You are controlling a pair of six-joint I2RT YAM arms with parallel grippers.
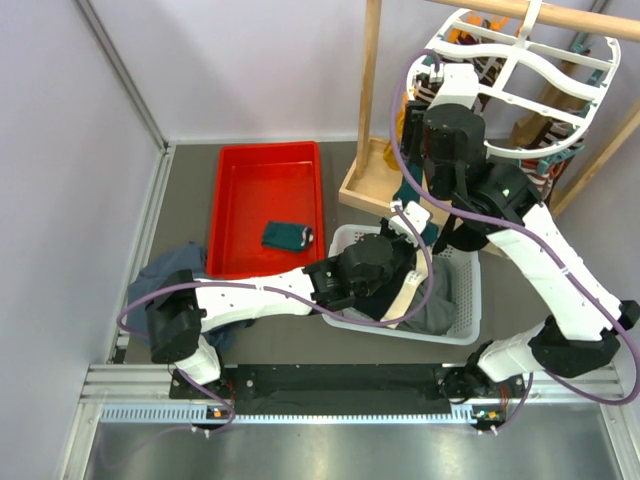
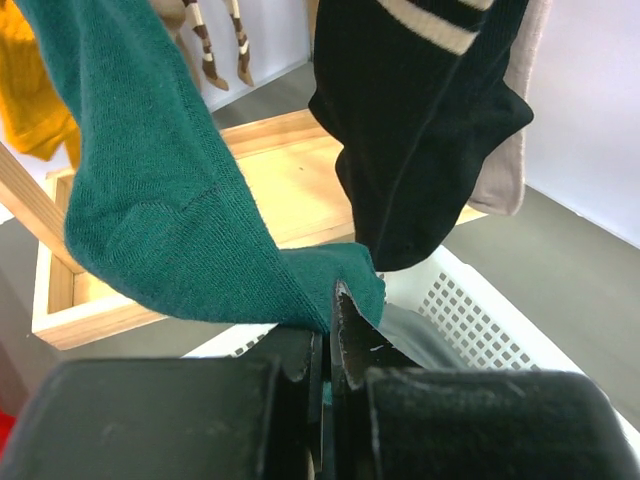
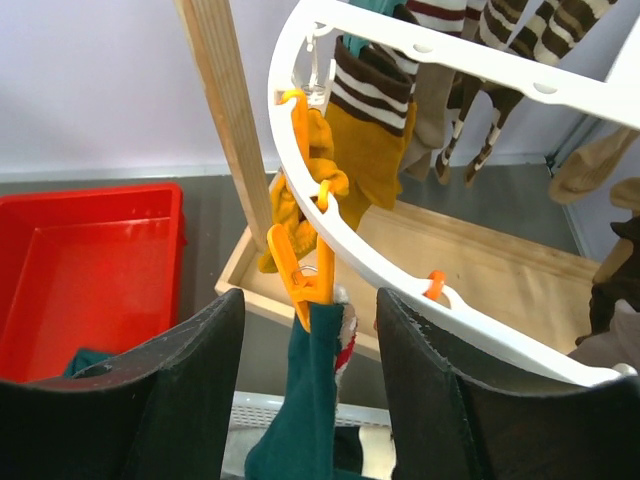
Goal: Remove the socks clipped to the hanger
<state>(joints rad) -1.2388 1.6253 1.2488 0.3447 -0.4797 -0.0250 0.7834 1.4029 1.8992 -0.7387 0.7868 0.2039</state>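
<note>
Left fingers (image 2: 355,345) clamp the teal sock (image 2: 150,200) at its toe. Right fingers (image 3: 440,400) stand open, flanking the orange clip (image 3: 298,270) on the hanger (image 3: 400,290).

We are looking at a robotics lab cell dressed as a laundry corner. Plain pale partition walls (image 1: 60,150) close in a dark grey table (image 1: 190,190). A silver aluminium mounting rail (image 1: 330,385) runs along its near edge, carrying two white-and-black robot arms (image 1: 250,297) that trail purple cables (image 1: 393,150). The props are few. A red plastic tray (image 1: 222,200) sits towards the far left corner and a white perforated plastic basket (image 1: 460,300) near the front. At the far right corner, a light wooden rack (image 1: 372,80) holds a white plastic oval hanger (image 1: 520,60).
</note>
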